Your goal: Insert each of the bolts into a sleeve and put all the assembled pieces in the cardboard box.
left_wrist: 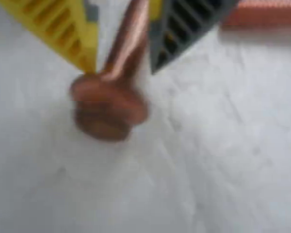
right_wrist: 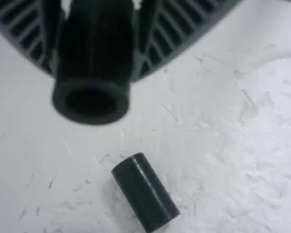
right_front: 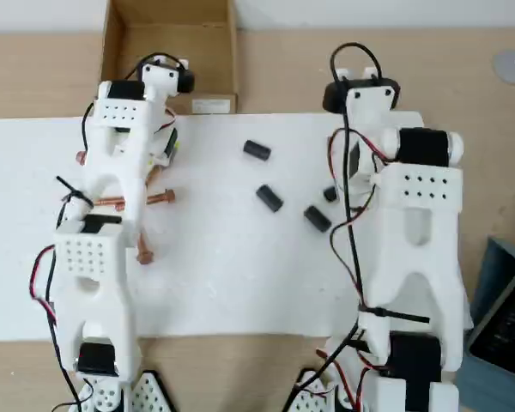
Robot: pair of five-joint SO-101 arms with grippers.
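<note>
A brown worktop carries a big white mat. Two white arms stand at the near side, the left arm and the right arm. The cardboard box sits at the far edge of the mat, close to the tip of the left arm. No finished piece lies in it.

The right pincer is clenched round a black sleeve. It holds the sleeve up off the mat with the open hole showing. Three more sleeves lie on the mat: a far sleeve, a middle sleeve and a near sleeve just beside the right arm.

The left pincer grips a copper bolt by its shaft, head down, close to the mat. Spare bolts lie near the left arm, such as a side bolt and a near bolt. The arm hides part of them, so I cannot count them for sure.

The job is only at its start. One bolt and one sleeve are picked up, but they are well apart, and no bolt is inside a sleeve yet. The next step looks like bringing the two pincers together and pushing the bolt into the hole. Then every other bolt needs a sleeve, and all the pieces must go in the box.
</note>
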